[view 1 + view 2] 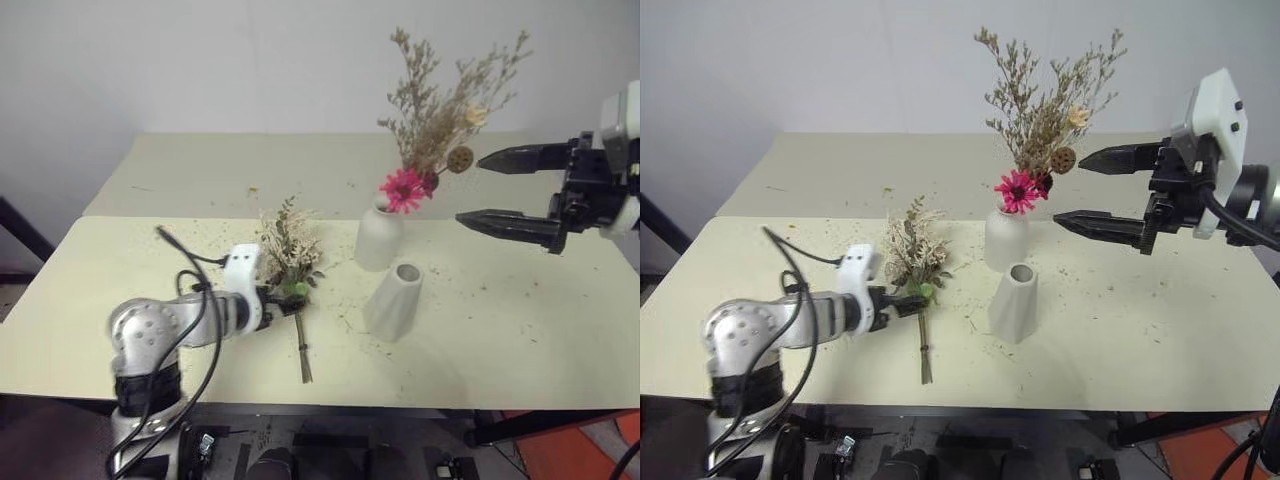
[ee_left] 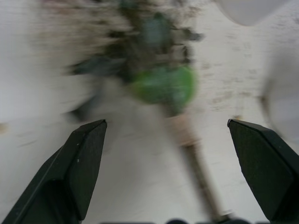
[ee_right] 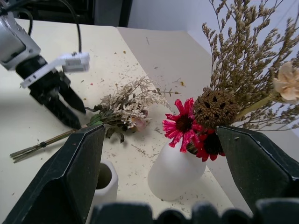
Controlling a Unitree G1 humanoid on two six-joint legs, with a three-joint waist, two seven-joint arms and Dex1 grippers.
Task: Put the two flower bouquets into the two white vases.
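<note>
The slim bouquet (image 1: 440, 110), with its magenta daisy (image 1: 403, 189) and brown pod, stands upright in the bottle-shaped white vase (image 1: 379, 238). Just in front stands the cone-shaped white vase (image 1: 394, 302), with nothing in it. The fuller bouquet (image 1: 289, 250) lies flat on the table to their left, stems (image 1: 302, 355) toward the front edge. My left gripper (image 1: 285, 300) is open and low over this bouquet where leaves meet stems; its fingers (image 2: 86, 154) straddle the stem (image 2: 187, 140). My right gripper (image 1: 470, 190) is open and holds nothing, raised to the right of the slim bouquet.
The cream table (image 1: 520, 340) is strewn with dried flower crumbs around the vases. A second table surface (image 1: 220, 165) adjoins it at the back, against a white wall. A black cable (image 1: 185, 260) loops off my left forearm.
</note>
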